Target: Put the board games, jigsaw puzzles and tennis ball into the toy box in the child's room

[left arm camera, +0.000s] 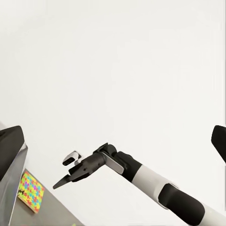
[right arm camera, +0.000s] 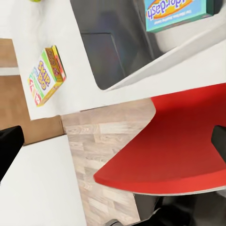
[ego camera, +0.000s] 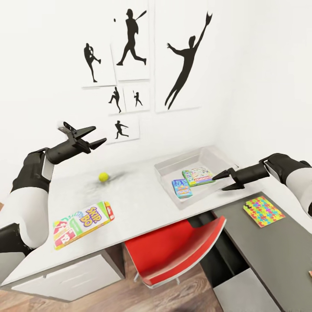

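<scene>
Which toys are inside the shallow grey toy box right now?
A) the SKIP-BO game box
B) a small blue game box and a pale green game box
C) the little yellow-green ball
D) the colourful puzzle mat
B: the small blue game box and the pale green game box lie inside the shallow grey toy box, while the other toys sit outside it.

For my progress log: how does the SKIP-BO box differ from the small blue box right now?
The SKIP-BO box lies on the bare table near its front edge; the small blue box lies inside the toy box. SKIP-BO looks larger, printed white, green and red; the other is mostly blue. Both are flat printed game boxes lying face up, neither gripped.
</scene>
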You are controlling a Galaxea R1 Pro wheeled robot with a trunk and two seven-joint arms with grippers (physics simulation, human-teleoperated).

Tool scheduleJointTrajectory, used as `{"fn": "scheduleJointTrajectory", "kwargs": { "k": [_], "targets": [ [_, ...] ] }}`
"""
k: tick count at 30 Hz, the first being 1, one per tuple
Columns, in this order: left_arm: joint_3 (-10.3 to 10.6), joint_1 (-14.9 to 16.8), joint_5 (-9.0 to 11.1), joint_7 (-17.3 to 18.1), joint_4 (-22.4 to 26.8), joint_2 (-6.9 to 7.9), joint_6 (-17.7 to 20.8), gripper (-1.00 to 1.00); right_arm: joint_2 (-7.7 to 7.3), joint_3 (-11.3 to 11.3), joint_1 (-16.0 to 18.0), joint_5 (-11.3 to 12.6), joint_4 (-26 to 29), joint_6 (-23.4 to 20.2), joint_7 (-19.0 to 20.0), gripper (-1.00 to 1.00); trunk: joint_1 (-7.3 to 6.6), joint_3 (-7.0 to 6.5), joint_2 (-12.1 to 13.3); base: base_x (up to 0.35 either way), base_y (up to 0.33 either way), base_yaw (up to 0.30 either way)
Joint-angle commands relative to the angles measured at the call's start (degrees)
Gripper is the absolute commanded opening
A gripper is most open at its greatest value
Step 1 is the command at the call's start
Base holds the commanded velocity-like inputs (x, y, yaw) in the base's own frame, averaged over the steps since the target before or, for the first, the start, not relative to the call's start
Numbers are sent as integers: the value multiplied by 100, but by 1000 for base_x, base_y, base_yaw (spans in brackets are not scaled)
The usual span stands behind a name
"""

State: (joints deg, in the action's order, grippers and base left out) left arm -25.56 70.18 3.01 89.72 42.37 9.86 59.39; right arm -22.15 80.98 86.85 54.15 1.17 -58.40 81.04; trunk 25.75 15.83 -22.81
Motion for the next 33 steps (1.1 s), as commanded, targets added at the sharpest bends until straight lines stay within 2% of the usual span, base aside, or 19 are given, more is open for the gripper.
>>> {"fn": "scheduleJointTrajectory", "kwargs": {
  "k": [1, 10, 17, 33],
  "targets": [
    [-1, 4, -8, 28, -1, 3, 61, 100, -1, 50, 7, 26, 6, -40, 26, 100, 4, 2, -11, 0, 142, -151],
    [-1, 4, -3, 28, -1, 22, 61, 100, 5, 50, 7, 26, 6, -40, 26, 100, 4, -74, -11, -5, 52, -149],
    [-1, 4, -9, 28, -1, 78, 61, 100, 8, 50, 7, 26, 6, -40, 26, 100, 4, -133, -11, -135, 129, -128],
    [-8, -2, -8, 28, -1, 103, 61, 100, 9, 12, 7, 26, 6, -40, 20, 100, 4, -284, -11, -25, 24, 16]
  ]
}}
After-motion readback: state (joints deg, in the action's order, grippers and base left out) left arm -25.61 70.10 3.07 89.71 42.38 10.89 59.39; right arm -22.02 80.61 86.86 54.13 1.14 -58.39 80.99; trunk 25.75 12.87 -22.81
